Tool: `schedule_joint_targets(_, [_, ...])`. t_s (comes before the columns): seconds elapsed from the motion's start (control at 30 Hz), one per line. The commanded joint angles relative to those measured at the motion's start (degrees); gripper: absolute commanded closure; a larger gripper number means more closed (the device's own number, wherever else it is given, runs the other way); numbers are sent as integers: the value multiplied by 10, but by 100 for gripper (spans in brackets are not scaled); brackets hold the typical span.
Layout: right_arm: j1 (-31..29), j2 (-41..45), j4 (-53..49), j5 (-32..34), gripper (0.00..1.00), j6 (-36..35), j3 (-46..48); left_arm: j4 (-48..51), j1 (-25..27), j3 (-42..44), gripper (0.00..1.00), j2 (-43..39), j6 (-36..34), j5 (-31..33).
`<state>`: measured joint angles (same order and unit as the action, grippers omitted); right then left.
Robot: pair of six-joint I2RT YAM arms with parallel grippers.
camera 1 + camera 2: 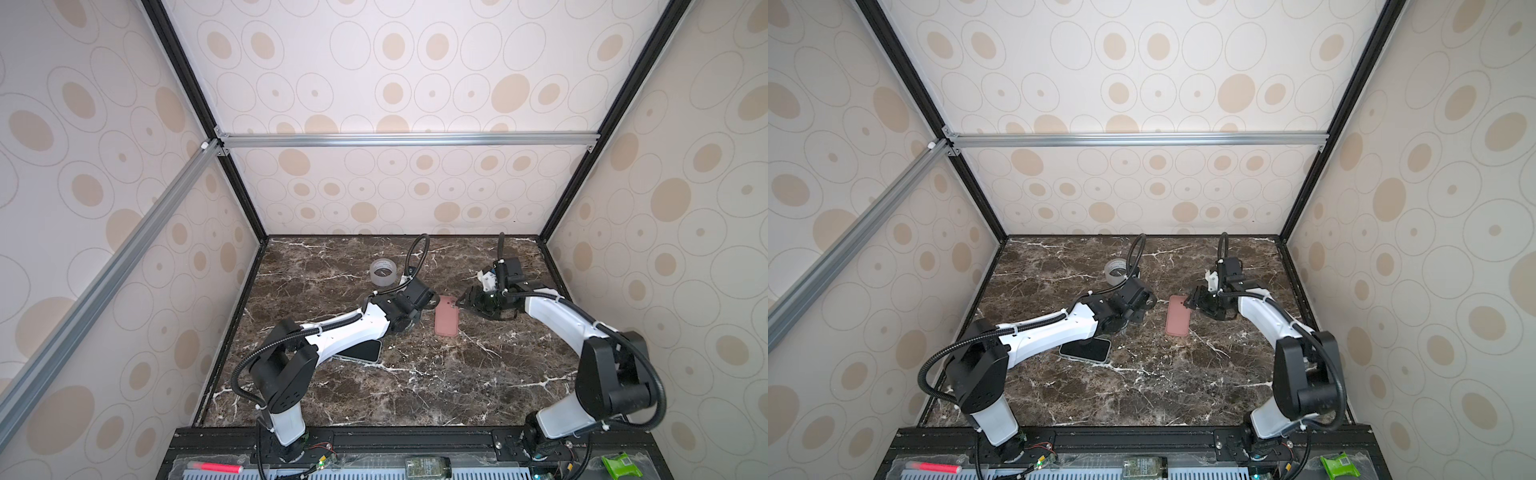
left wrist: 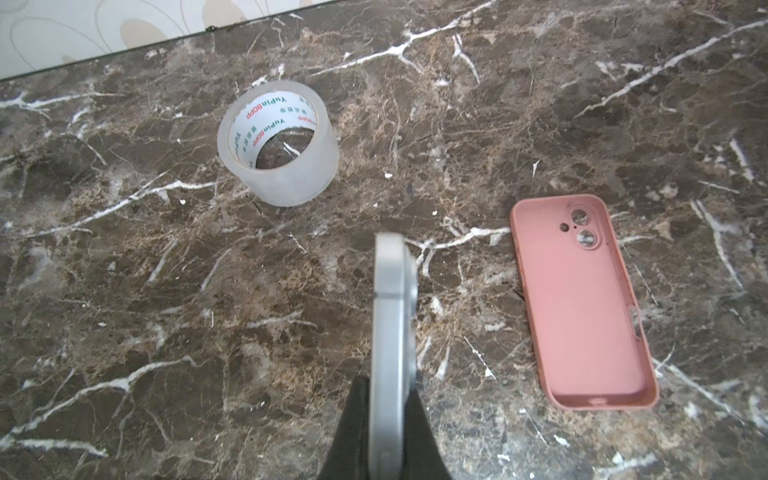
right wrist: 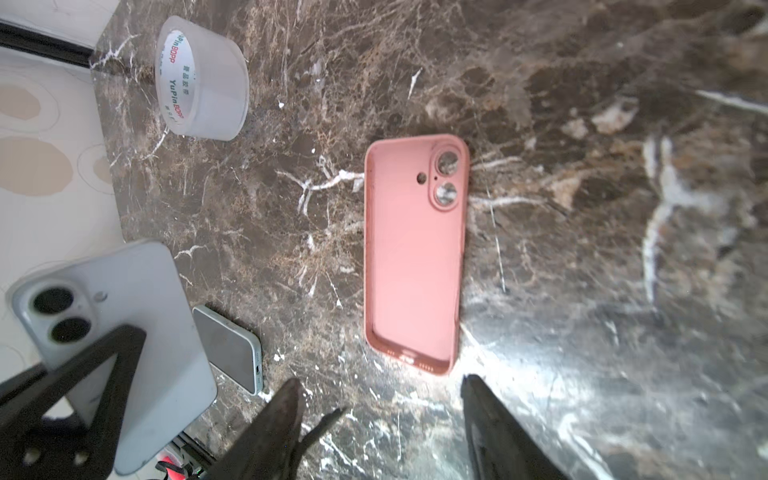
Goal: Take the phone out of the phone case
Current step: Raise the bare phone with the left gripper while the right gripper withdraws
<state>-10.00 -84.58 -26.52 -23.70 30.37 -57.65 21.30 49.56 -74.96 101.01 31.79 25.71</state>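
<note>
Left gripper [image 2: 388,399] is clamped on phone [image 2: 390,299], held over table [image 2: 166,291] by one end only: it can slip & drop on the hard top, or on 2nd phone [image 1: 1086,349] under the arm. Case [image 3: 413,257] lies empty; right gripper [image 3: 381,380], jaws apart, is just beside it & may nudge it.

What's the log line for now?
left tool: shut on phone | right tool: open, near case | case: empty, lying flat
</note>
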Motion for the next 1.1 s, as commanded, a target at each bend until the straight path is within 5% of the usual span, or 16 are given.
schedule_joint_targets(0.0, [1,65,51,25,38,50,58,16,-2,-38,100,12,-30,43])
schedule_joint_targets(0.27, [2,139,19,53,43,56,105,91,-2,-153,100,123,-28,69])
schedule_joint_targets(0.6, [8,268,-76,196,49,99,162,152,0,-281,100,241,-53,106])
schedule_joint_targets(1.07, [19,340,-128,199,49,101,192,213,10,-410,100,347,-50,103])
